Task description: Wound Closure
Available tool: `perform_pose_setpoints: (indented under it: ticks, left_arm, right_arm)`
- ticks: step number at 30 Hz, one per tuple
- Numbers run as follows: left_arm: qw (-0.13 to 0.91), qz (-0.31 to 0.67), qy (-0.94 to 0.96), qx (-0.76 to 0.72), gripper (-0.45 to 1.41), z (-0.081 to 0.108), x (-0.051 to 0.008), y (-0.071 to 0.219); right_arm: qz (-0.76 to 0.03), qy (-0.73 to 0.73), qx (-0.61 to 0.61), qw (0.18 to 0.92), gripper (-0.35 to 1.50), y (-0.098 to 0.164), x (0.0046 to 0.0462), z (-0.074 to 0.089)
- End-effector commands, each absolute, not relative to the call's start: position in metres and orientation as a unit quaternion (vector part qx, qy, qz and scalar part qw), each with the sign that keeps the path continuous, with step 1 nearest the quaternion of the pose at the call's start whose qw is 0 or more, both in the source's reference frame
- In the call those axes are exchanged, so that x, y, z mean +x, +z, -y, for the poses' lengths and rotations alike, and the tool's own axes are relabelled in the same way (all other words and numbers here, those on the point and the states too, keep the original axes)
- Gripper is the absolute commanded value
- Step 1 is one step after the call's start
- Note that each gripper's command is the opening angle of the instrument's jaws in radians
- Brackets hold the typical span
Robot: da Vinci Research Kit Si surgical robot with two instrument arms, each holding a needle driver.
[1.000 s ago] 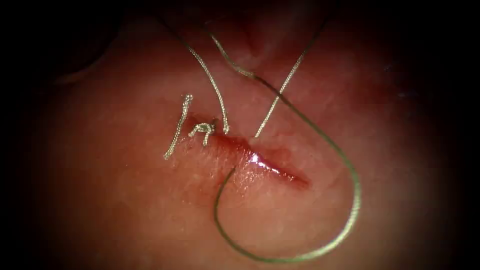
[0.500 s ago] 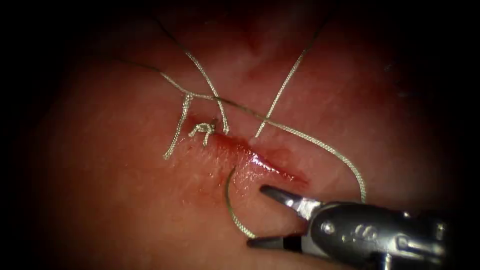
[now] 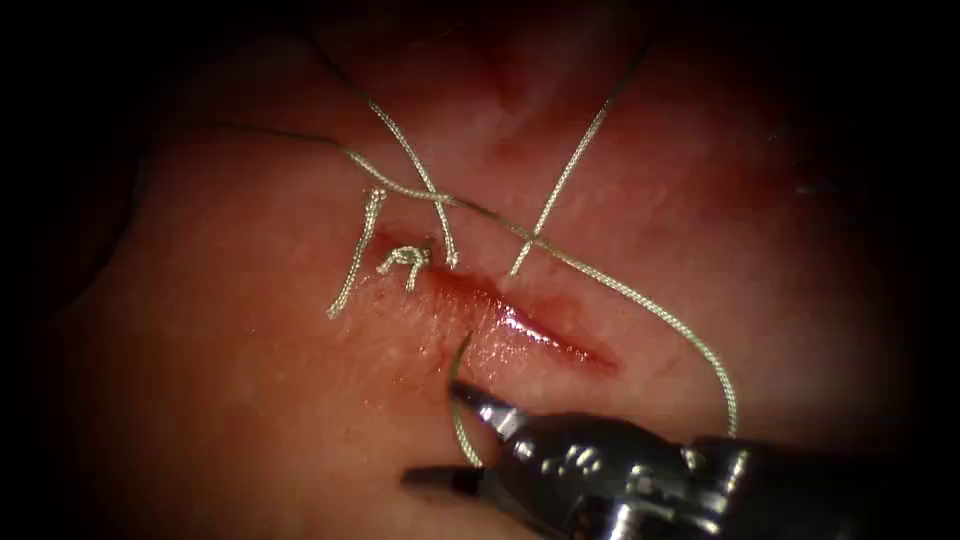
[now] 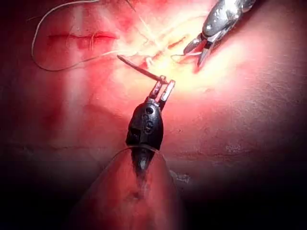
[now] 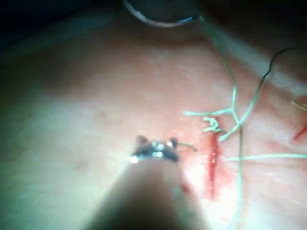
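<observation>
The needle (image 4: 139, 68) sits off the cut (image 3: 520, 322), pinched at one end in the left hand (image 4: 163, 86). Just below the cut, the right hand (image 3: 455, 435) spreads wide astride the thread (image 3: 640, 300), grasping nothing. A knot (image 3: 405, 258) sits at the cut's left end.

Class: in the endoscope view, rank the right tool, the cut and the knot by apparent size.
1. right tool, nearer the camera, open, holding nothing.
2. cut.
3. knot.
Left tool grips the needle's end, outside the tissue.
</observation>
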State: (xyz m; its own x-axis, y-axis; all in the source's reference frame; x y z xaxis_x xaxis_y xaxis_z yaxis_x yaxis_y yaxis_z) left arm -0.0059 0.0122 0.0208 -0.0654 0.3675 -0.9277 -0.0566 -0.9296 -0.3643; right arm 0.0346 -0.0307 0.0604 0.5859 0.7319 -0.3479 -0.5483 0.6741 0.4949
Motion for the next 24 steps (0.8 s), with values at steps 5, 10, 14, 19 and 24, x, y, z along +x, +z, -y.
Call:
perform_pose_setpoints:
  ticks: [5,10,14,19,24]
  left_arm:
    - [0.145,0.119,0.719,-0.67,-0.45,-0.0116,-0.0067,0.0211]
    - [0.141,0.122,0.716,-0.673,-0.45,-0.0114,-0.0073,0.021]
    - [0.139,0.122,0.716,-0.674,-0.45,-0.0112,-0.0078,0.0212]
    - [0.136,0.122,0.714,-0.675,-0.45,-0.0109,-0.0085,0.0215]
    - [0.133,0.122,0.711,-0.679,-0.45,-0.0106,-0.0097,0.0217]
  right_arm:
    - [-0.232,0.412,0.149,0.868,1.11,0.0618,0.0369,0.0303]
    - [-0.198,0.425,0.15,0.87,1.03,0.0631,0.0372,0.0314]
    - [-0.173,0.418,0.148,0.879,0.96,0.0641,0.0369,0.0321]
    - [-0.19,0.429,0.133,0.873,-0.35,0.0634,0.0367,0.0315]
    - [-0.213,0.417,0.109,0.877,-0.35,0.0595,0.0346,0.0315]
